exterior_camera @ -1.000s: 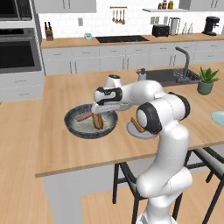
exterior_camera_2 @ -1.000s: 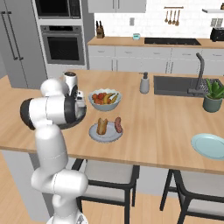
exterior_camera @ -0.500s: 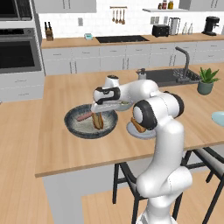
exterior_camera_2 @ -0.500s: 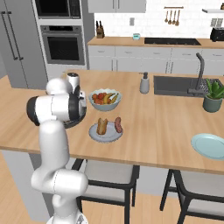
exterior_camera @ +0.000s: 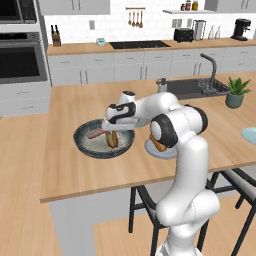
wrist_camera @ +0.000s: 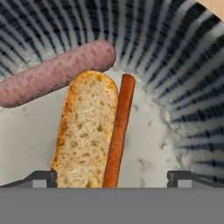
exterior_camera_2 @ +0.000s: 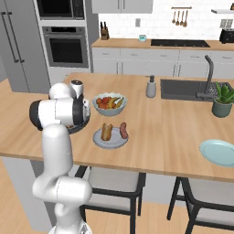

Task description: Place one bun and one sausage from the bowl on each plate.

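Observation:
The dark ribbed bowl (exterior_camera: 82, 142) sits on the island counter and holds one bun (wrist_camera: 85, 131) and one pink sausage (wrist_camera: 57, 72). My gripper (wrist_camera: 113, 179) hangs open low over the bowl (wrist_camera: 183, 52), its fingertips (wrist_camera: 41, 178) on either side of the bun's near end, and nothing is held. In the left base view the gripper (exterior_camera: 111, 136) reaches down into the bowl beside the sausage (exterior_camera: 94, 134). One plate (exterior_camera_2: 101, 141) carries a bun (exterior_camera_2: 107, 131) and a sausage (exterior_camera_2: 123, 130). The other plate (exterior_camera_2: 219, 153) lies bare at the right.
A pale fruit bowl (exterior_camera_2: 109, 103) stands behind the filled plate. Further back are a soap dispenser (exterior_camera_2: 151, 87), the sink (exterior_camera_2: 183, 89) with its tap and a potted plant (exterior_camera_2: 223, 98). My arm hides most of the dark bowl in the right base view.
The hand has sunk slightly towards the bowl. The jaws stay wide open, and the food has not moved.

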You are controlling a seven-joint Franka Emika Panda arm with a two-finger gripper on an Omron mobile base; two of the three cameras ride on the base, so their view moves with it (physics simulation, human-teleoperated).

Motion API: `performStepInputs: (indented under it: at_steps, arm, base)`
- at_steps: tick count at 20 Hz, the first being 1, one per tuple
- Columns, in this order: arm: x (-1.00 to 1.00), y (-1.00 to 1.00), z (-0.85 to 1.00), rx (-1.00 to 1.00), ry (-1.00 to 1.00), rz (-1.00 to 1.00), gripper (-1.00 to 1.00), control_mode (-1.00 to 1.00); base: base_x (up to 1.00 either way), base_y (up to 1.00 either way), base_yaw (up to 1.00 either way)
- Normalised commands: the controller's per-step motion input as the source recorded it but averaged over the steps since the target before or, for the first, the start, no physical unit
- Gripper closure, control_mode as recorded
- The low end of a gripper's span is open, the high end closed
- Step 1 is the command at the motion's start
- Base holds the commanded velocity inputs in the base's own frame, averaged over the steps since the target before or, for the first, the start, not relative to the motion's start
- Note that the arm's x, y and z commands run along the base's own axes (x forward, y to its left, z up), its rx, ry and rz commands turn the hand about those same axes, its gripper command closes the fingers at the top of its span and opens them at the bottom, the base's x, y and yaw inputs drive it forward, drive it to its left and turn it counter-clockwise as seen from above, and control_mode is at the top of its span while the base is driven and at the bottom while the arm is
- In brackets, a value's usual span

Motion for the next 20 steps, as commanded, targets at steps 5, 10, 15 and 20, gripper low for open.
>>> performStepInputs:
  at_steps: [5,10,15,20]
  arm:
    - [0.0,0.0,-0.16,0.0,0.0,-0.07,-1.0,-1.0]
    - [-0.02,0.0,-0.15,0.01,0.0,-0.04,-1.0,-1.0]
    - [-0.04,0.0,-0.04,0.0,0.01,-0.01,-1.0,-1.0]
    - [0.0,0.0,-0.02,0.0,0.01,0.0,-1.0,-1.0]
  base:
    - [0.0,0.0,0.0]
    - [0.0,0.0,0.0]
    - [0.0,0.0,0.0]
    - [0.0,0.0,0.0]
